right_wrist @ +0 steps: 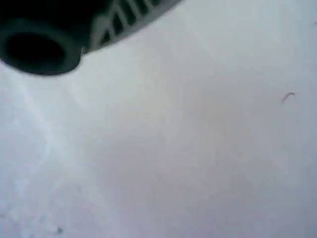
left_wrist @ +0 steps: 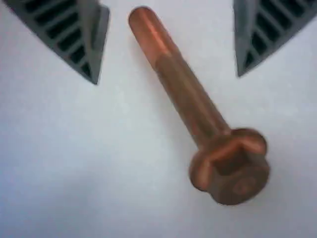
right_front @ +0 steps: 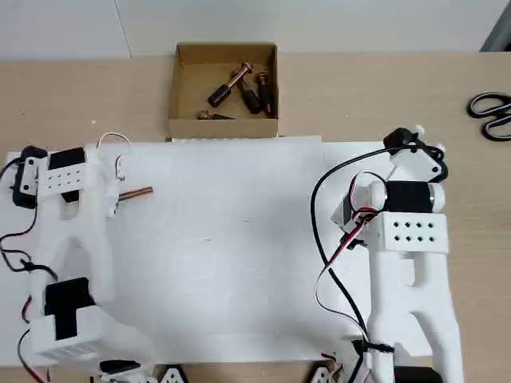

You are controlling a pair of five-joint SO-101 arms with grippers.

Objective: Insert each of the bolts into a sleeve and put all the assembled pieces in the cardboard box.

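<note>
Bolt of copper colour lies flat on the white sheet, loose and on its side, with nothing on its shank. In the high view it is near the sheet's left side, just beside the left arm's tip, with the shank end pointing toward the middle of the sheet.

The left gripper hangs right over it, spread wide. Its 2 dark ribbed fingers stand 1 on each side of the plain end of the shank, and neither touches it. It holds nothing. The flanged hex head lies outside the gap, nearer the wrist camera.

A black sleeve shows end-on in the right wrist view, its round bore facing the camera. It sits tight against the right gripper, but whether that gripper is closed on it cannot be told. In the high view this gripper is over the right side of the sheet, well apart from the bolt.

The box stands on the table just past the sheet's far edge. Several assembled pieces, copper bolts in black sleeves, lie in it. Scissors lie at the table's far right edge.
</note>
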